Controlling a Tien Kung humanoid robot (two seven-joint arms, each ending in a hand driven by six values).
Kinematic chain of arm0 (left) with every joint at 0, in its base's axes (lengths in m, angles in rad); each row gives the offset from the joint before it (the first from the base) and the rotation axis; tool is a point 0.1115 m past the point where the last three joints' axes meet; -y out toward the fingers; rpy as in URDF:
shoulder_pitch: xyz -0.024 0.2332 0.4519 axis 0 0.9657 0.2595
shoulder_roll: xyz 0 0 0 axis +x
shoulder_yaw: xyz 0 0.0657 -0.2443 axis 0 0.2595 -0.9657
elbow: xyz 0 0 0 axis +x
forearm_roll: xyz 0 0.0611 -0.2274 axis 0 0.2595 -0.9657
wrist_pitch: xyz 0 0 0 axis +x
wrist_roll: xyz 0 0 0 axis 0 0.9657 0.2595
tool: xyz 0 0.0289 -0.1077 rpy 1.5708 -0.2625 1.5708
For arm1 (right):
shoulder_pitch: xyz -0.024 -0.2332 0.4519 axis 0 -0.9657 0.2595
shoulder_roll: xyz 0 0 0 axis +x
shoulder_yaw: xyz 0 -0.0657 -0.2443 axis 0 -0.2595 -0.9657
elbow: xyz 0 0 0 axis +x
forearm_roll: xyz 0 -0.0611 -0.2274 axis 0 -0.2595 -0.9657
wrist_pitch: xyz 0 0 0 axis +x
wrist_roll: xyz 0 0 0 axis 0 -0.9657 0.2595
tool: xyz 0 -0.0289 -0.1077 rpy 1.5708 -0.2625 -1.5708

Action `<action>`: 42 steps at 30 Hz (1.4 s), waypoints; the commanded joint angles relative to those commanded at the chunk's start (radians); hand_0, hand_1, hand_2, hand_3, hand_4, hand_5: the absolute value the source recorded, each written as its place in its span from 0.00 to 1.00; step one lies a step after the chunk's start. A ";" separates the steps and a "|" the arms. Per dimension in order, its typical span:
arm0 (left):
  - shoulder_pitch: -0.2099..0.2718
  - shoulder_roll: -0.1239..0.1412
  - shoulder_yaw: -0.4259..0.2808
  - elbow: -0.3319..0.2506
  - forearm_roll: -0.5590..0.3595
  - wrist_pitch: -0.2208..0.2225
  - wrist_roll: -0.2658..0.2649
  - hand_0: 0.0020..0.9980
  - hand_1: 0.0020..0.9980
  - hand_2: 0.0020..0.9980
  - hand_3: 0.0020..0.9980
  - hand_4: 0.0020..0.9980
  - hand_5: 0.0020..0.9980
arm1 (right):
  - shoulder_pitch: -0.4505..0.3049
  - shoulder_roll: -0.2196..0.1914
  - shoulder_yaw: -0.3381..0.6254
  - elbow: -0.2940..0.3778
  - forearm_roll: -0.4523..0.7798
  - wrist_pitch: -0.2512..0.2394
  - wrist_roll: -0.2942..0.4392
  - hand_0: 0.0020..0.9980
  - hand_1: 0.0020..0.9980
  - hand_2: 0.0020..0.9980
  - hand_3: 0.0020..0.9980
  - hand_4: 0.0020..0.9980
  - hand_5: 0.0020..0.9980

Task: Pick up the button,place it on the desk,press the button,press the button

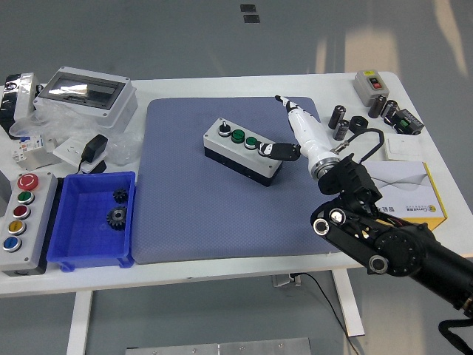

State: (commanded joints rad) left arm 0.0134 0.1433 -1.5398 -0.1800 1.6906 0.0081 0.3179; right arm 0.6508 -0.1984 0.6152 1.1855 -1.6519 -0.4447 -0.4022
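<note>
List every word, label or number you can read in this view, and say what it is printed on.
Nothing can be read with certainty.
Yellow and white box at the table's right edge: a line of dark print, too small to read.
Grey switch box at the far right corner: markings blurred.
Grey button box on the blue mat, under the right hand: no readable labels.

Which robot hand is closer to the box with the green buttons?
The right hand. Its black fingertips sit over the right end of the button box on the blue mat, covering the red button. The left hand is not in the picture.
</note>
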 joint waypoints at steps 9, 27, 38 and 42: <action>0.003 0.000 -0.002 0.000 0.002 0.002 0.006 0.64 0.61 0.56 0.60 0.64 0.16 | 0.083 0.042 -0.131 -0.100 0.073 0.028 -0.015 1.00 1.00 1.00 1.00 0.88 0.25; -0.002 0.002 -0.008 0.000 0.014 -0.006 0.007 0.64 0.61 0.56 0.60 0.64 0.16 | 0.171 0.126 -0.280 -0.279 0.115 0.051 -0.072 1.00 1.00 1.00 1.00 0.91 0.28; -0.003 0.001 -0.007 0.000 0.012 -0.009 0.001 0.64 0.61 0.56 0.60 0.64 0.16 | 0.175 0.137 -0.324 -0.314 0.129 -0.001 -0.066 0.62 0.81 0.90 1.00 0.91 0.28; -0.006 0.001 -0.008 0.000 0.016 -0.011 -0.001 0.64 0.61 0.56 0.60 0.64 0.16 | 0.176 0.140 -0.343 -0.323 0.123 -0.009 -0.067 0.62 0.81 0.90 1.00 0.91 0.28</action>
State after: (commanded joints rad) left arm 0.0071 0.1444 -1.5477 -0.1800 1.7062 -0.0028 0.3165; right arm 0.8264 -0.0583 0.2719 0.8621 -1.5291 -0.4537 -0.4696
